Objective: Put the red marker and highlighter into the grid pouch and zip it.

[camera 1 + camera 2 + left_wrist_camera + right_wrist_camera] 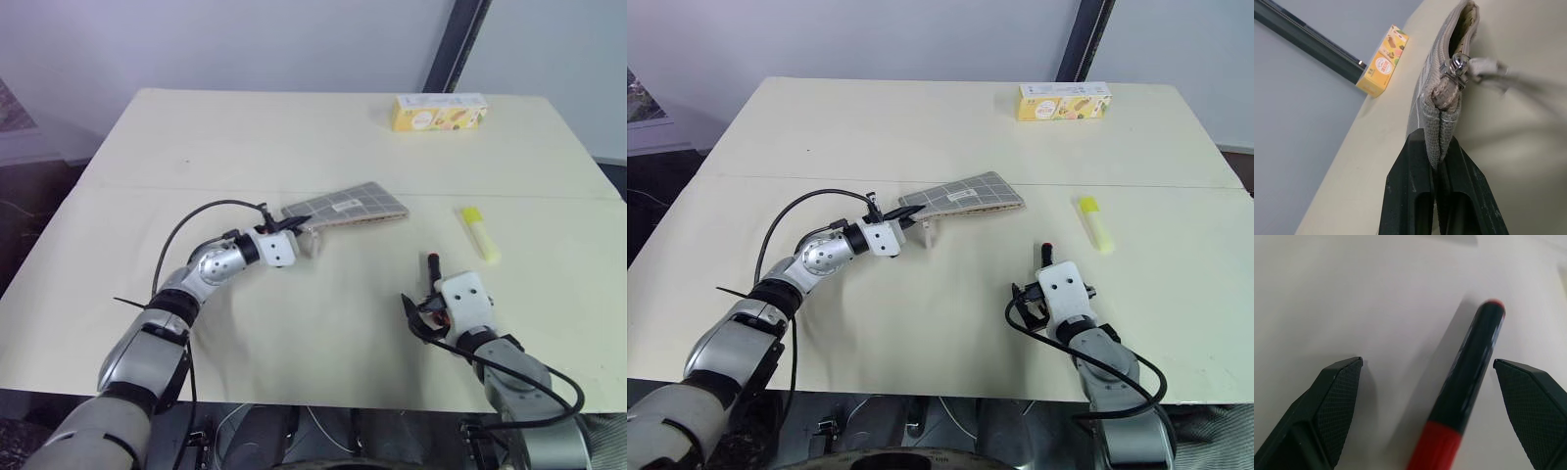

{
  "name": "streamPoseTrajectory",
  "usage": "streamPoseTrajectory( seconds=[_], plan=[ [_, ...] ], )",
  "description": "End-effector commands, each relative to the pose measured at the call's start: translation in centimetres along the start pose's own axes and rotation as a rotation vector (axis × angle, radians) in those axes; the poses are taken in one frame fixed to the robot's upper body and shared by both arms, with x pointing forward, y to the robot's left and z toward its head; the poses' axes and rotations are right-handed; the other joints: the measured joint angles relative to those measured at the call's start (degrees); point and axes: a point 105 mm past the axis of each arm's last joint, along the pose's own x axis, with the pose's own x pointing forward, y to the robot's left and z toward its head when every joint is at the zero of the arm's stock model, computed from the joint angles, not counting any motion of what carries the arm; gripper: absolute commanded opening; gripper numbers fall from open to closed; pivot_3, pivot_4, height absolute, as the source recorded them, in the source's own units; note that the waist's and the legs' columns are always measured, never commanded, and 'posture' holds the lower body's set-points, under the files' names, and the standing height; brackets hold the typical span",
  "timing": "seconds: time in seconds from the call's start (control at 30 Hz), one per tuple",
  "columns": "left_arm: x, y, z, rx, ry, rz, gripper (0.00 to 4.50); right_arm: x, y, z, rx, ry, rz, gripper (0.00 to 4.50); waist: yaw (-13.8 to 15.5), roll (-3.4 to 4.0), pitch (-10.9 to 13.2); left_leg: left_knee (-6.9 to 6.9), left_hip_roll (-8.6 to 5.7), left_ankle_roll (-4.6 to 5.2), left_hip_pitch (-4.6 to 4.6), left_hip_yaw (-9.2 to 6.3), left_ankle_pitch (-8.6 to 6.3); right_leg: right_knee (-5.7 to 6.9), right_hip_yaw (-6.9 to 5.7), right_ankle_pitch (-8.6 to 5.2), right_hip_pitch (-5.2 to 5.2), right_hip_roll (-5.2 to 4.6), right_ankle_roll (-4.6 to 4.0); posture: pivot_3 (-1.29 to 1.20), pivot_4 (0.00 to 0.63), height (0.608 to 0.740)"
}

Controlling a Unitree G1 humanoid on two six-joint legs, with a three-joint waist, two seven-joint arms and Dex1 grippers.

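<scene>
Nearest the camera, at the lower right of the head view, the right pincer hangs low over the cream table with its two black fingers spread wide. The red marker lies on the table between them, touching neither; its dark barrel runs away from the wrist, and its broad red end is the near one. In the head view only the far tip of the marker pokes out above the white wrist housing. A little farther, at centre left, the left pincer has its fingers pressed together on the end seam of the grid pouch, holding that end up off the table while the far end slopes down toward the table on the right. The wrist camera shows the zip pull hanging near the gripped end and the mouth of the pouch gaping open beyond it. To the right of the pouch and well apart from it, the highlighter lies flat at mid right, its brighter yellow cap pointing away. Farthest off, by the table's back edge at the upper right, lies a yellow printed carton.
</scene>
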Motion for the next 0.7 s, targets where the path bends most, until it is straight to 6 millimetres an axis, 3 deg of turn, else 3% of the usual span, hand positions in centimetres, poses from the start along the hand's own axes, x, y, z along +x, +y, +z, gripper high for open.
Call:
streamPoseTrajectory(
  seconds=[0.03,0.17,0.23,0.3,0.37,0.47,0.57,0.7],
  plan=[
    [0.5,0.3,0.6,0.013,-0.027,-0.004,0.0,-0.3,-1.2,0.8,0.003,-0.012,-0.089,4.45,0.04,-0.01,0.0,0.02,0.0,0.0,0.0,0.0,0.0,-0.03,0.0,0.0,0.02,0.0,0.0,0.0,0.15,0.74],
    [0.5,0.1,0.7,0.013,-0.032,-0.007,0.0,-0.5,-1.6,-1.9,0.314,0.108,-0.146,4.45,0.12,-0.04,-0.03,-0.03,0.0,0.02,0.0,-0.06,0.01,-0.07,-0.04,0.0,0.03,0.0,0.0,0.0,0.15,0.74],
    [0.5,0.1,0.6,0.01,-0.03,-0.006,0.0,-0.6,-1.6,-2.0,0.402,0.11,-0.146,3.93,0.09,-0.04,-0.03,-0.03,0.0,0.0,0.0,-0.08,0.0,-0.07,-0.05,0.0,0.04,0.01,0.0,0.0,0.15,0.74],
    [0.3,0.1,0.6,0.007,-0.029,-0.002,0.0,-0.5,-1.7,-1.6,0.401,0.103,-0.128,3.1,0.09,-0.05,-0.04,0.01,-0.03,0.01,0.0,-0.06,0.0,-0.11,-0.04,0.0,0.09,0.0,0.0,0.0,0.15,0.74],
    [0.3,0.1,0.6,0.002,-0.031,0.0,0.0,-0.1,-1.5,-0.3,0.342,0.061,-0.083,2.06,0.05,-0.05,-0.04,0.01,-0.04,0.01,0.0,-0.06,-0.01,-0.16,-0.04,0.0,0.11,0.0,0.0,0.0,0.15,0.74],
    [0.3,0.2,0.9,-0.027,-0.053,0.007,0.0,0.2,0.1,4.2,0.005,-0.143,0.084,0.44,-0.07,0.0,0.0,-0.04,-0.03,0.01,0.0,-0.03,-0.01,-0.15,-0.04,0.0,0.05,-0.01,0.0,0.0,0.15,0.74],
    [0.4,0.3,1.3,-0.041,-0.074,0.002,0.0,0.0,1.7,5.6,-0.187,-0.241,0.224,0.34,-0.16,-0.03,0.01,-0.06,0.01,0.0,0.0,-0.01,0.0,-0.16,-0.06,-0.01,0.04,0.0,0.03,0.0,0.15,0.74],
    [0.5,0.2,1.8,-0.046,-0.101,-0.018,0.0,1.2,0.6,5.6,-0.35,-0.248,0.223,0.34,-0.04,-0.06,0.03,-0.06,-0.03,0.11,-0.01,-0.05,0.06,-0.21,-0.1,-0.05,0.11,-0.03,0.08,0.0,0.15,0.74]
  ],
)
